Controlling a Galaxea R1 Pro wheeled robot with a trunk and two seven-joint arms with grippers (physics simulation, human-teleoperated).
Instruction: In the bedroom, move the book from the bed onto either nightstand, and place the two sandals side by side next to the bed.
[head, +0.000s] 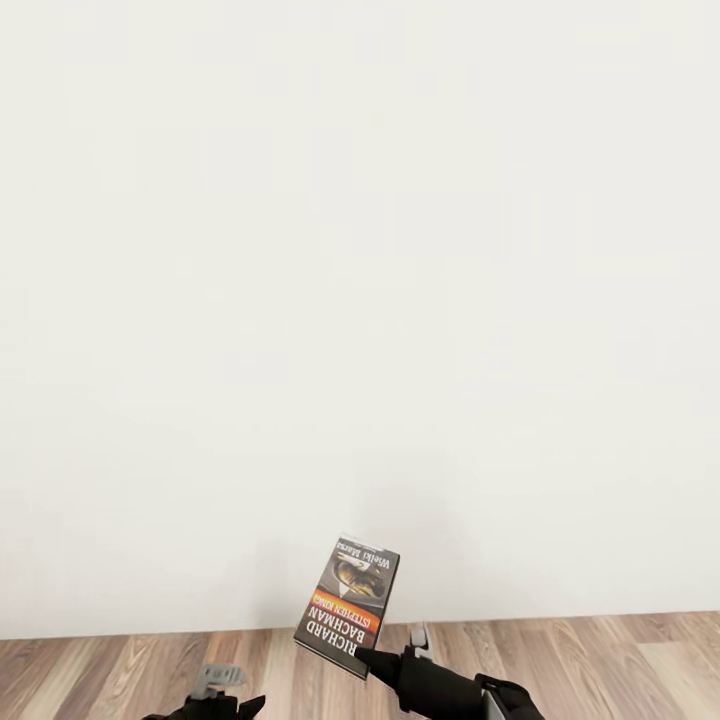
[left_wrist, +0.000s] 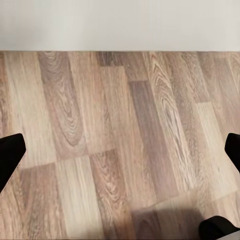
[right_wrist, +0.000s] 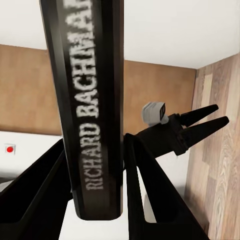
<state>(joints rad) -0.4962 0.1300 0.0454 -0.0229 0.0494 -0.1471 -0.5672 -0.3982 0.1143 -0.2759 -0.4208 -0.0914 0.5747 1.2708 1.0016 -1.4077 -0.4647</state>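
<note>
The right gripper clamps the book by its spine, lifted near a white wall. The right wrist view alone shows the spine lettering — the head view its dark, orange-banded cover. The left gripper hangs wide open over plank floor.

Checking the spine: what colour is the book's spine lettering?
White on a black spine of the book, clearest in the right wrist view.
</note>
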